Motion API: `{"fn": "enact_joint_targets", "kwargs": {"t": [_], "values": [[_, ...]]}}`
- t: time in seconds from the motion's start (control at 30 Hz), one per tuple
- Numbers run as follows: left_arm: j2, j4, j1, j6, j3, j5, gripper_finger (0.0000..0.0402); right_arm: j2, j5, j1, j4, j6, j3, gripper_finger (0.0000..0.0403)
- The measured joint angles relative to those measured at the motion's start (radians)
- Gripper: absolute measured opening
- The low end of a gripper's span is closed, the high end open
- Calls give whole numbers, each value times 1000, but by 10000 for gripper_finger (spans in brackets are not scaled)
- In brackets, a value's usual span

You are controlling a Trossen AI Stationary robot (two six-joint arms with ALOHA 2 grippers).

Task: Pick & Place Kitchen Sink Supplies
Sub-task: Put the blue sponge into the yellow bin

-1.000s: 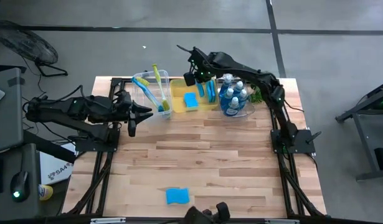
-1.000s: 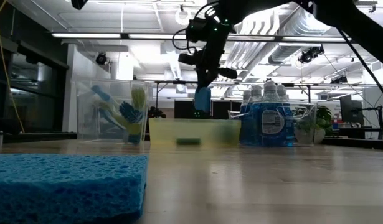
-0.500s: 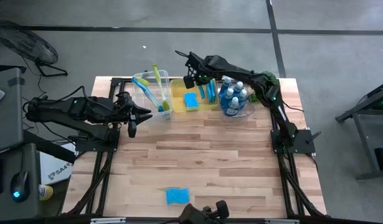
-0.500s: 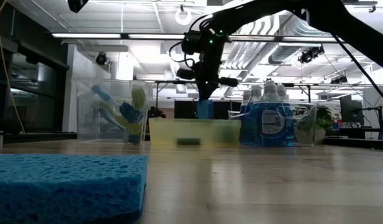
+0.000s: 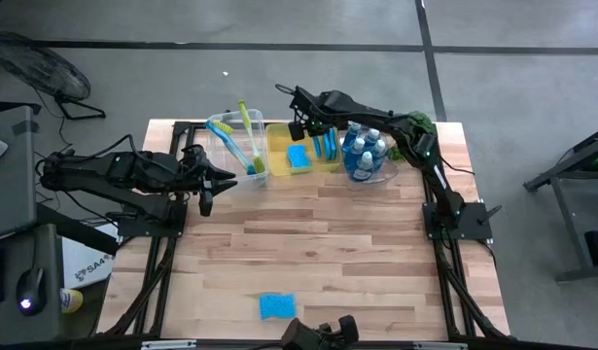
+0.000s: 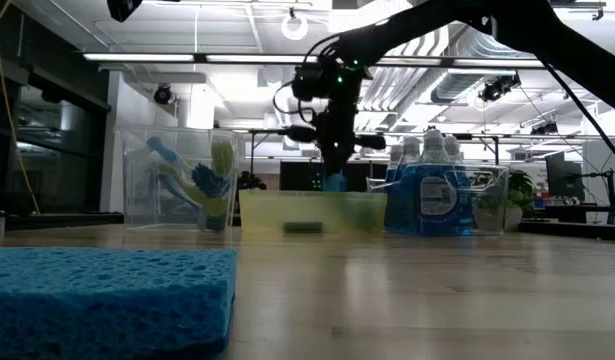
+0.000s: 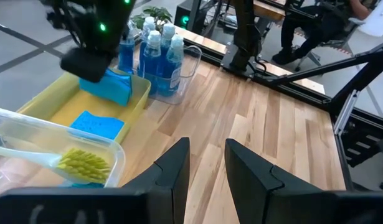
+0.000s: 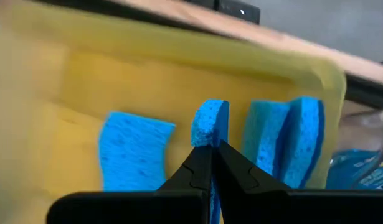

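Note:
My right gripper (image 5: 305, 127) is over the yellow bin (image 5: 277, 167) at the table's far side, shut on a flat blue sponge (image 8: 210, 122). It also shows in the low view (image 6: 334, 172). In the bin, one sponge (image 5: 298, 157) lies flat and others (image 5: 329, 144) stand on edge. Brushes (image 5: 242, 144) stand in a clear bin. Blue soap bottles (image 5: 365, 154) stand in another clear bin. A further sponge (image 5: 276, 306) lies flat near the table's near edge. My left gripper (image 7: 207, 168) is open and empty, level above the table's left side. My right gripper pinches the blue sponge's two flat faces between its two fingers, at one edge (image 8: 208, 140). The fingers come from above, pointing down into the yellow bin. The sponge stands on edge below the fingers, its lower part (image 6: 334, 184) behind the bin's wall. I cannot tell whether it touches the bin's floor.
A green plant (image 5: 407, 148) stands behind the bottle bin at the far right. The three bins stand side by side along the far edge. The wooden table's middle (image 5: 318, 243) is bare between the bins and the near sponge.
My right gripper has gone down with the blue sponge toward the yellow bin, staying shut on it. The sponge, first clear above the bin's rim, now reaches down behind its wall.

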Motion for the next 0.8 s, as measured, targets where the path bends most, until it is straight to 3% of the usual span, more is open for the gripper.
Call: {"fn": "enact_joint_targets", "kwargs": {"t": [0.2, 0.8], "values": [[0, -3, 0, 2, 0, 0, 99, 1, 7, 2, 36, 21, -76, 0], [0, -22, 0, 2, 0, -1, 99, 1, 15, -21, 79, -13, -82, 4]]}}
